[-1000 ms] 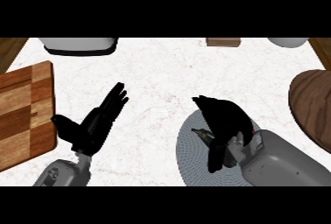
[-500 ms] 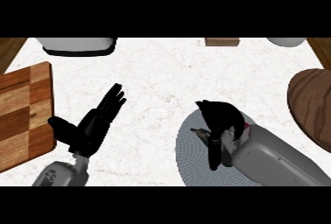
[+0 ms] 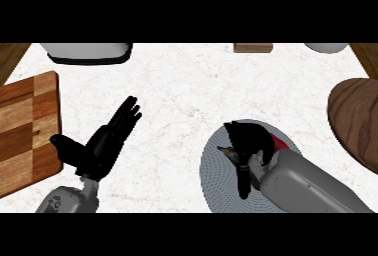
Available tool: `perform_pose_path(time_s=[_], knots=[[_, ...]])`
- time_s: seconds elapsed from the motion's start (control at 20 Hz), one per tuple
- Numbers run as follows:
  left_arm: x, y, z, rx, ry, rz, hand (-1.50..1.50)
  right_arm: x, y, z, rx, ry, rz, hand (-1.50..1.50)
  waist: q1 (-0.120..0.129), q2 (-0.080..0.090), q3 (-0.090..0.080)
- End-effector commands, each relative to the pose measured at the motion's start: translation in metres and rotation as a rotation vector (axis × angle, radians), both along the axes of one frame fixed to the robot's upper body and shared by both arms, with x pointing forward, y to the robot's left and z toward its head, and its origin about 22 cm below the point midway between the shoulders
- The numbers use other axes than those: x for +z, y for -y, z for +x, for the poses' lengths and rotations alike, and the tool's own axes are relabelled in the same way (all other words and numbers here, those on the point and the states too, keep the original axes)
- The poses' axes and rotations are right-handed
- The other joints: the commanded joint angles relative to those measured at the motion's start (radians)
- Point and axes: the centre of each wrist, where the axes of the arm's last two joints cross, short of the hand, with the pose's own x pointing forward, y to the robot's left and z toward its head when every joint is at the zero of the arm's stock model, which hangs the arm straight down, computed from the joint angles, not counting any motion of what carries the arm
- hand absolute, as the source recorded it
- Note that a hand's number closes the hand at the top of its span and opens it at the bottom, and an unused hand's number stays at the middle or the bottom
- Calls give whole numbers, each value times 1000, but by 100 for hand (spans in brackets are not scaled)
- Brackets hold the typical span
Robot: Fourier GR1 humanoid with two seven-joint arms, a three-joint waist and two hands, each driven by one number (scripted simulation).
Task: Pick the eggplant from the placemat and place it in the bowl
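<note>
Right hand (image 3: 249, 142) down on the mat (image 3: 218, 172), fingers curled over the eggplant (image 3: 242, 170), thumb and fingers seemingly closed round its upper end, though the hand hides most of the contact. Eggplant lying on the mat, directly beneath and just toward the robot from that hand, long axis running diagonally from the stem at far left to the body at near right; only a brownish stem bit clearly showing, at the mat's left-centre. A red patch beside the wrist, nature unclear. Bowl (image 3: 358, 122) well to the right of the mat, brown and wooden-looking, cut by the view's edge. Left hand (image 3: 103, 142) far to the left of the mat, near the board (image 3: 26, 130), fingers straight and resting, clearly the farther hand. Likely next: lift, then carry rightward from the mat to the bowl.
</note>
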Motion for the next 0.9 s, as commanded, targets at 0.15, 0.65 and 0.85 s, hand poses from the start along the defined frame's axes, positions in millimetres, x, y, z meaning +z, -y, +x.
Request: perform_pose_path(time_s=[0.15, 0.65, 0.85], knots=[[-3, 7, 4, 7, 2, 4, 0, 1, -1, 5, -57, -39, -155, -150, -4, 1, 0], [-17, -5, -3, -1, -20, 2, 0, -29, -11, -8, -90, 19, -147, -150, -1, 1, 0], [15, 1, 5, 1, 8, 5, 0, -41, 9, 11, -98, 6, -128, -150, 3, 2, 1]])
